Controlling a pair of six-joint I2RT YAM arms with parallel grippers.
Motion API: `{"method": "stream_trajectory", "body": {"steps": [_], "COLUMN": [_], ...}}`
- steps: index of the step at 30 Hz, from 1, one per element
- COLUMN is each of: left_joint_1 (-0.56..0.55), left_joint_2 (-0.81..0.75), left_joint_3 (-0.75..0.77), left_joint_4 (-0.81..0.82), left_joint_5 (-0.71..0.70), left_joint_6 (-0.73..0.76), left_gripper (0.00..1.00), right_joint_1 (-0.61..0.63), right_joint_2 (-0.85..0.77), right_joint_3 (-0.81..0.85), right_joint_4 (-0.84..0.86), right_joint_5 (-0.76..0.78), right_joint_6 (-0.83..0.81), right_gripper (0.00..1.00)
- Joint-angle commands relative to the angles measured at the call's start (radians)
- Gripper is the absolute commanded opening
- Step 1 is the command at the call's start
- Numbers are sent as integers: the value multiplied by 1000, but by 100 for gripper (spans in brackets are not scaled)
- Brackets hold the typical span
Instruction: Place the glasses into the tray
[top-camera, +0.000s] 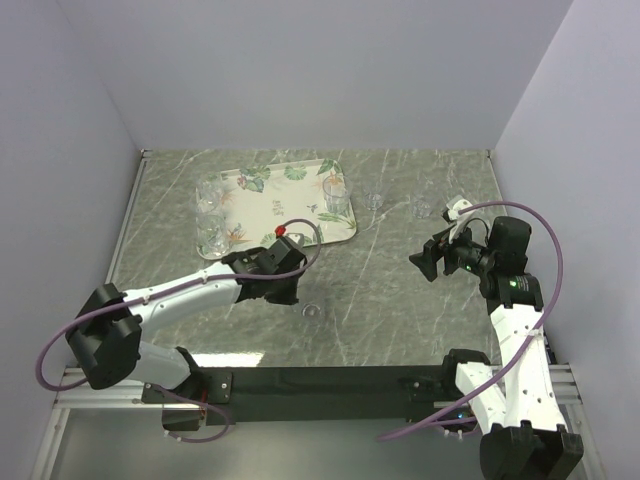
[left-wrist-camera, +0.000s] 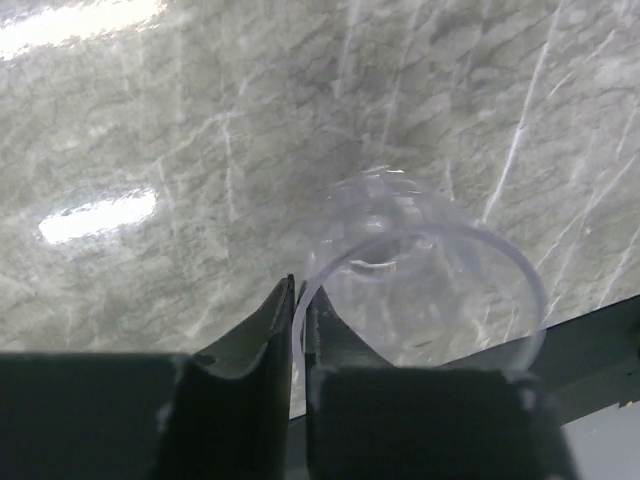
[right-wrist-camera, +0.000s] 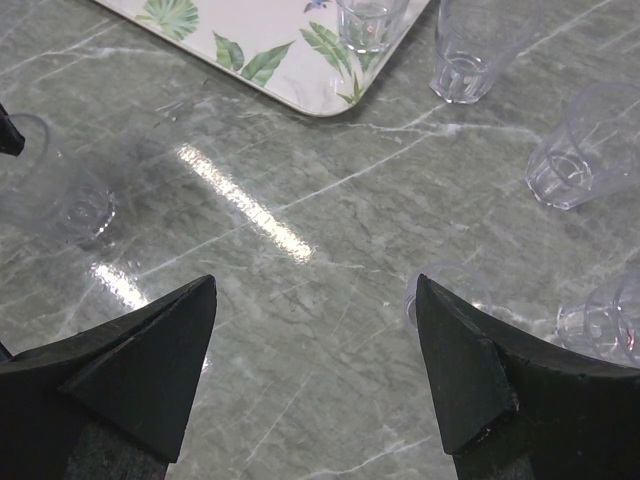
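My left gripper (top-camera: 293, 290) (left-wrist-camera: 298, 287) is shut on the rim of a clear glass (top-camera: 313, 312) (left-wrist-camera: 425, 275). One finger is inside the wall and one outside, and the glass stands on the marble table's near middle. The same glass (right-wrist-camera: 62, 195) shows at the left of the right wrist view. The leaf-print tray (top-camera: 268, 210) (right-wrist-camera: 270, 45) lies at the back left with several glasses in it (top-camera: 210, 197) (top-camera: 335, 196). My right gripper (top-camera: 427, 262) (right-wrist-camera: 315, 290) hangs open over bare table, and a glass (right-wrist-camera: 445, 283) stands just by its right finger.
More loose glasses stand right of the tray (top-camera: 375, 200) (top-camera: 422, 207) (right-wrist-camera: 472, 50) (right-wrist-camera: 575, 150) (right-wrist-camera: 600, 320). White walls close the table on the left, back and right. A black rail (top-camera: 330, 380) runs along the near edge.
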Motion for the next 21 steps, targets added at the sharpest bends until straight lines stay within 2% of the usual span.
{"method": "stream_trajectory", "body": {"steps": [1, 2, 6, 13, 21], "left_joint_1": [-16, -18, -18, 7, 211], "left_joint_2": [7, 7, -2, 37, 112], "left_joint_3": [58, 66, 96, 215, 368], "left_joint_4": [-17, -25, -48, -120, -106], "left_joint_5": [-57, -63, -98, -239, -222], "left_joint_6": [-8, -7, 4, 65, 171], "left_gripper": [5, 0, 0, 0, 0], "right_joint_1": [-8, -8, -8, -10, -10], "right_joint_2": [-10, -12, -13, -16, -24], "right_joint_3": [3, 3, 3, 4, 3], "right_joint_4": [13, 15, 15, 13, 15], "right_joint_5": [-7, -8, -8, -8, 1], "right_joint_6": [-11, -9, -11, -11, -9], "right_gripper": [87, 87, 87, 87, 87]}}
